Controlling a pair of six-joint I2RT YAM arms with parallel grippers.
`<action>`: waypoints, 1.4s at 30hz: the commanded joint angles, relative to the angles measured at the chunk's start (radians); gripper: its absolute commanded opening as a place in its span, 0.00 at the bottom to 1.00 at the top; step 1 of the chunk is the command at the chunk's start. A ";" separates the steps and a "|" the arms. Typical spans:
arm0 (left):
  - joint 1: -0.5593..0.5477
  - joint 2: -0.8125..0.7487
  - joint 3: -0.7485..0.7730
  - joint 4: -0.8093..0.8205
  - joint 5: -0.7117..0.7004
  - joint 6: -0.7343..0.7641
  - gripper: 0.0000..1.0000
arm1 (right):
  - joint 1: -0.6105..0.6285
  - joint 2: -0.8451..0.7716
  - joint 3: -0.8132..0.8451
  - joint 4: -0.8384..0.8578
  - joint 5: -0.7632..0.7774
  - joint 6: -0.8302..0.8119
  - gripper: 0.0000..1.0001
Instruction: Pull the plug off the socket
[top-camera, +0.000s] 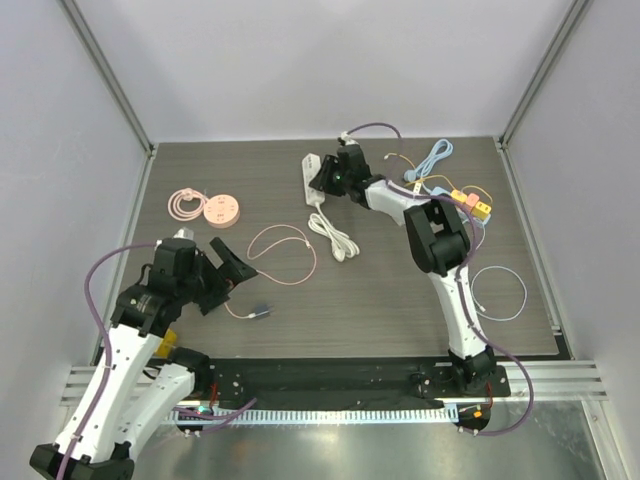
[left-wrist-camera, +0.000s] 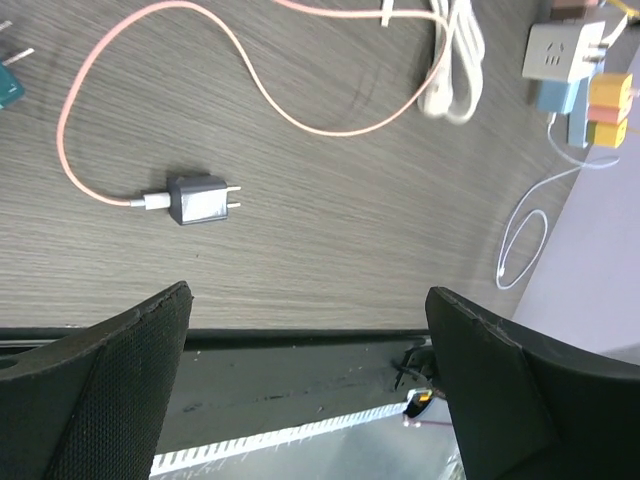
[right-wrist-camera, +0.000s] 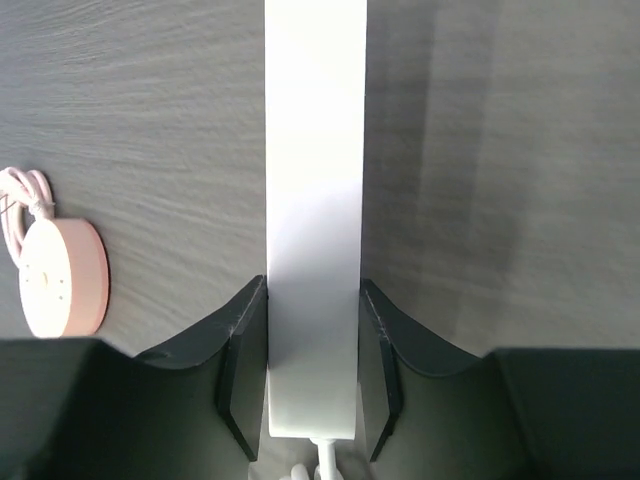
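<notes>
Nearest, the left hand hangs over the dark wood-grain table with its 2 fingers spread wide, holding nothing. Just beyond it the dark plug lies loose on the table with its 2 prongs bare. A pink cable loops away from it. Farther back on the left sits a round pink power hub. Toward the far edge, the right hand is clamped on the sides of a white power strip. Its white cord lies bundled just in front.
</notes>
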 joint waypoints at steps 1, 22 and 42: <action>0.006 0.019 0.015 0.019 0.068 0.063 1.00 | 0.015 0.067 0.204 -0.150 0.013 -0.080 0.41; 0.005 -0.008 -0.137 0.264 0.301 0.061 0.94 | -0.142 -0.552 -0.319 -0.463 0.444 -0.581 0.81; 0.005 -0.008 -0.120 0.261 0.343 0.044 0.88 | -0.231 -0.470 -0.458 -0.276 0.316 -0.660 0.79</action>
